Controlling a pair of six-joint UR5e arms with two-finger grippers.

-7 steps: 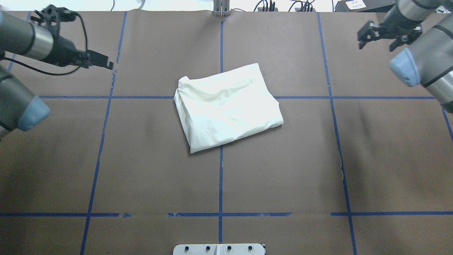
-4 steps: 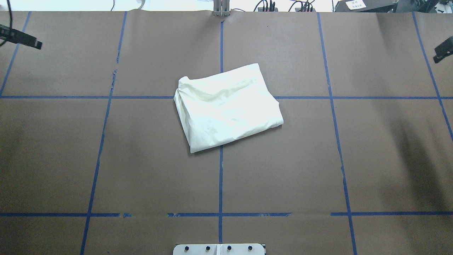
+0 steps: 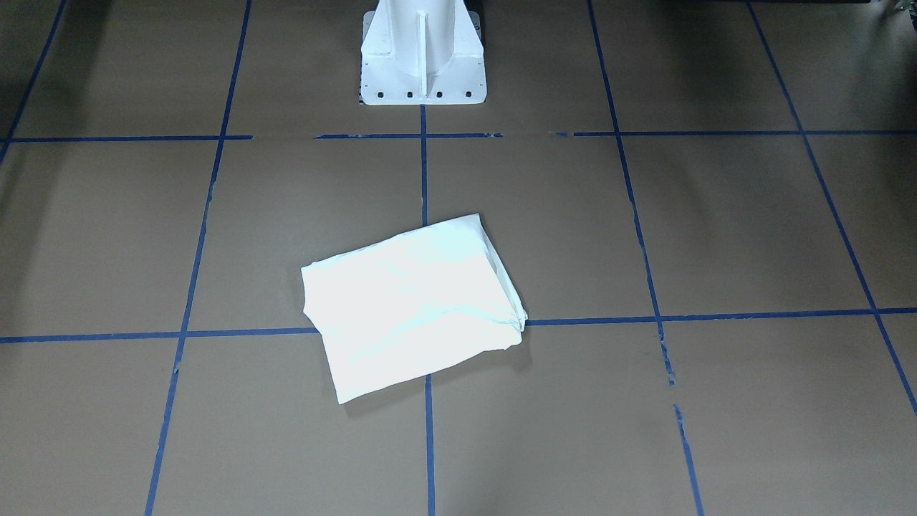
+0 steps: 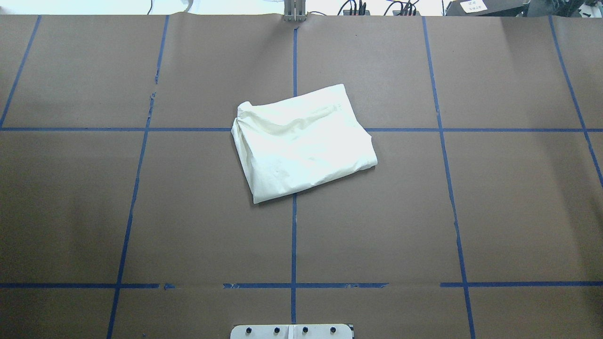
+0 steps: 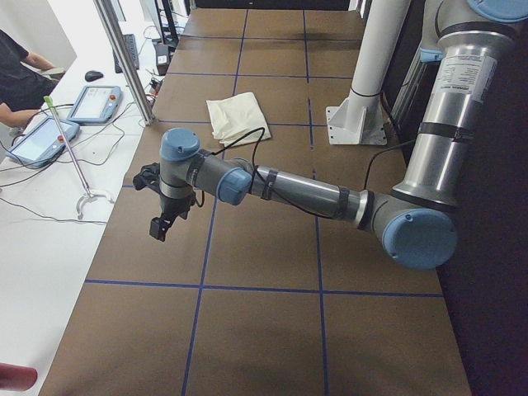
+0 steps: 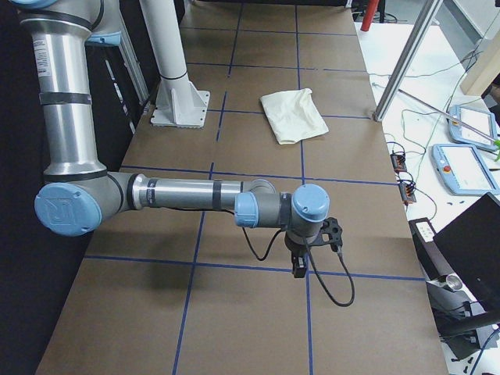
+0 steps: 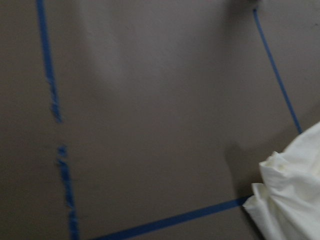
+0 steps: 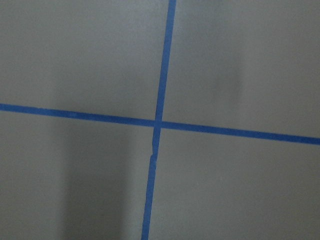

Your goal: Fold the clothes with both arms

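Nearest each side camera, the left gripper (image 5: 157, 228) and right gripper (image 6: 298, 267) hang pointing down over the table's (image 4: 141, 212) 2 ends, holding nothing; their jaws are fully open. Farther in, mid-table, the T-shirt (image 4: 301, 146) lies folded, plain side up, across 2 crossing blue tape lines (image 4: 293, 235).

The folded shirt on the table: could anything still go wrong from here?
Possibly. The folded shirt has a bunched end that looks puffy and might loosen, opening the fold. It also lies skewed across the blue tape lines; if the robot tried to straighten it, the layers could be dragged apart.
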